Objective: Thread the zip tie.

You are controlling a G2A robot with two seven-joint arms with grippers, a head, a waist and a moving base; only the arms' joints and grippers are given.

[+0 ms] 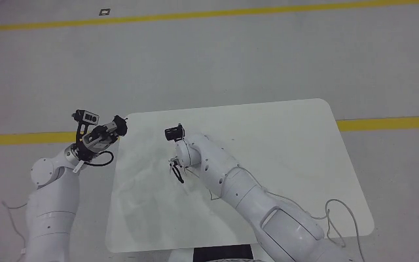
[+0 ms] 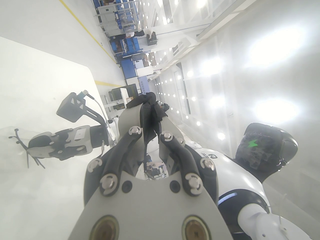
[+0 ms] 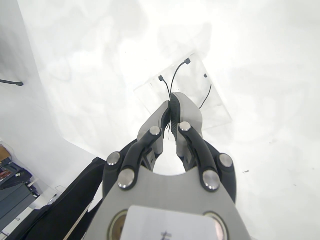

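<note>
My right gripper (image 3: pixel 171 98) is shut on two thin black zip ties (image 3: pixel 178 69), just above a clear tray (image 3: pixel 218 116) on the white table (image 1: pixel 294 144). Their heads stick out past the fingertips and their tails hang between the fingers. A third zip tie (image 3: pixel 207 93) lies in the tray. In the top view the right gripper (image 1: pixel 177 171) is over the table's left part. My left gripper (image 2: pixel 149 101) is shut with nothing visible in it, raised beside the table's left edge (image 1: pixel 121 124). The left wrist view shows the right gripper (image 2: pixel 28 148) with the ties (image 2: pixel 17 138).
The white table has rounded corners and bare surface to the right of both grippers. A yellow floor line (image 1: pixel 196 14) runs beyond the table's far side. The left arm (image 1: pixel 52 190) stands off the table's left side.
</note>
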